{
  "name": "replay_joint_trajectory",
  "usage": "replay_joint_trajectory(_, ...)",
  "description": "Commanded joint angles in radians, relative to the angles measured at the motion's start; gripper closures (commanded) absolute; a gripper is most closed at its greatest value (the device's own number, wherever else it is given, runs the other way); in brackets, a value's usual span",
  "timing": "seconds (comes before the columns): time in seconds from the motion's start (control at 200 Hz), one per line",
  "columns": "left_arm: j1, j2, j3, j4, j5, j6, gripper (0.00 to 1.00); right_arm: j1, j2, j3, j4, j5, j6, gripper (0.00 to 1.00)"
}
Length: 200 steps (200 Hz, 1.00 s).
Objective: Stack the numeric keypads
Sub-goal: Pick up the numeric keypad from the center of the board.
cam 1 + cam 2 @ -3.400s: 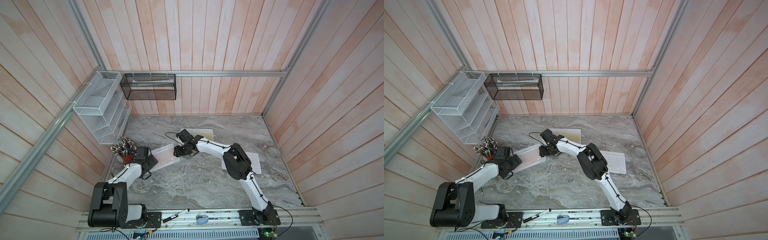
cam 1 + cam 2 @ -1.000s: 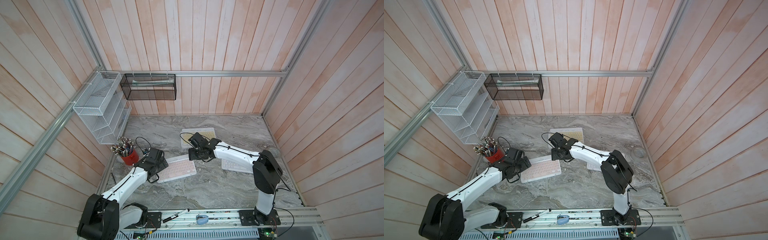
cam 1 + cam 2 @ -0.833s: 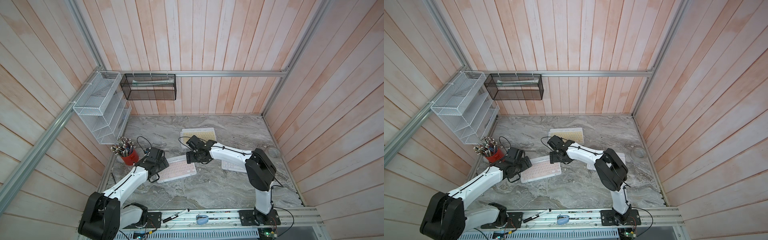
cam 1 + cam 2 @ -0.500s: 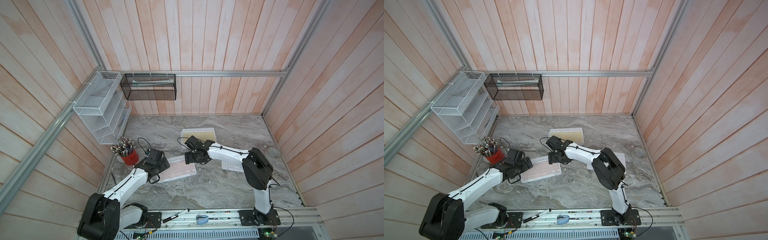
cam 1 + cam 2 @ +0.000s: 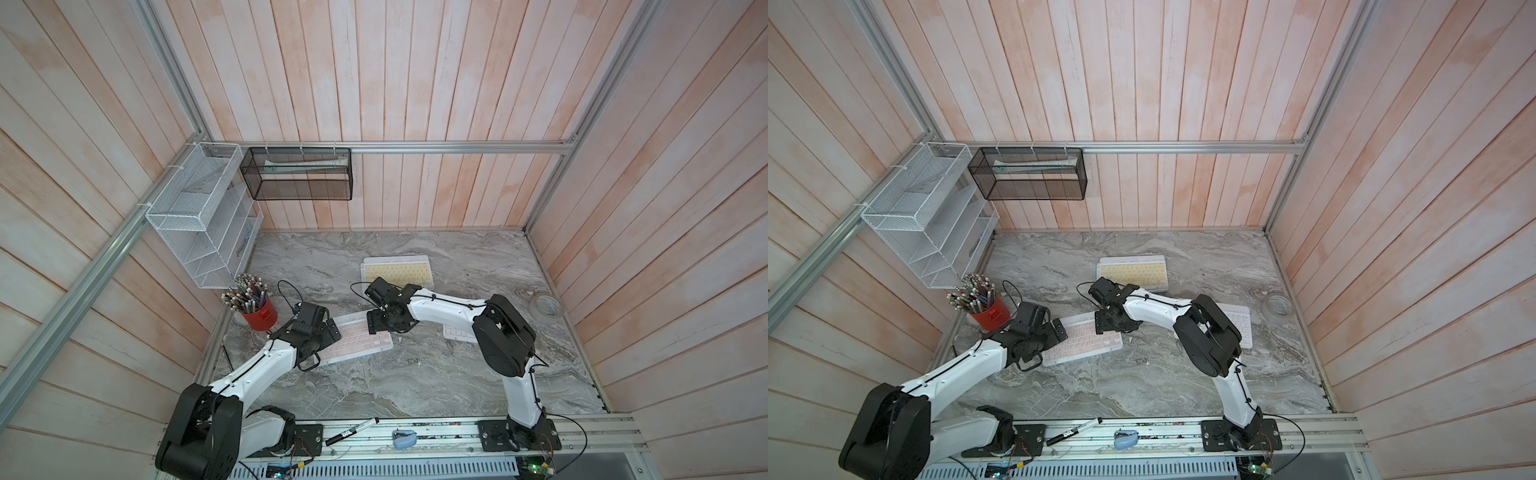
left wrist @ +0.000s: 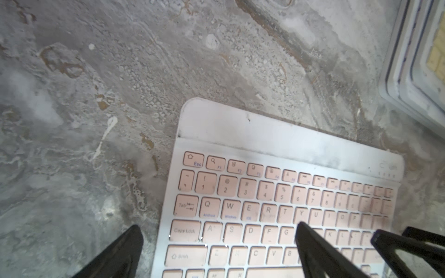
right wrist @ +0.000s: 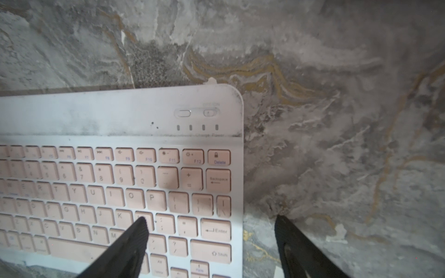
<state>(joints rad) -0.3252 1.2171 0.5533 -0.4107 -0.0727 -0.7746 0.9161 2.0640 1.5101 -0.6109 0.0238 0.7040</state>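
Inspector: Status along the bench (image 5: 415, 374), starting from its left edge?

Assessor: At the left edge stands a red cup (image 5: 261, 316) of pencils. Just beside it the left gripper (image 6: 218, 226) sits low, jaws spread wide and holding nothing. One finger (image 6: 125, 248) is over bare bench and its mate is over the keys, straddling the short left end of the pink keypad (image 5: 359, 341). Contact cannot be confirmed.

Inspector: Keypad position?

Assessor: Flat on the bench, left of centre, skewed to the edges. The right gripper (image 7: 210, 217) straddles its opposite end likewise, jaws apart, nothing gripped.

Inspector: Remaining keypads?

Assessor: Toward the back edge, near centre, the yellow keypad (image 5: 397, 272) lies atop other white frames; their number cannot be told. Toward the right edge the white keypad (image 5: 1237, 320) lies flat, partly hidden by the right arm. A tape roll (image 5: 545, 306) rests near the right edge.
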Motion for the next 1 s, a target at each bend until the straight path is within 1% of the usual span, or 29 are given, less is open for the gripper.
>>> replay_joint_trajectory(0.0, 0.003, 0.02, -0.015, 0.016, 0.01, 0.009, 0.0, 0.009, 0.023, 0.028, -0.032, -0.005, 0.015, 0.15)
replay_joint_trajectory(0.11, 0.003, 0.038, -0.005, 0.014, 0.012, 0.018, 0.0, 0.01, 0.034, 0.032, -0.034, -0.017, 0.018, 0.15)
replay_joint_trajectory(0.46, 0.004, 0.058, -0.006, 0.018, 0.031, 0.053, 0.0, 0.019, 0.064, 0.072, -0.076, 0.001, 0.032, 0.16)
replay_joint_trajectory(0.745, 0.004, 0.102, 0.049, -0.081, 0.036, 0.081, 0.0, 0.032, 0.083, 0.096, -0.092, 0.019, 0.051, 0.16)
replay_joint_trajectory(0.995, 0.004, 0.13, 0.075, -0.122, 0.093, 0.08, 0.0, 0.033, 0.08, 0.08, -0.077, 0.012, 0.057, 0.16)
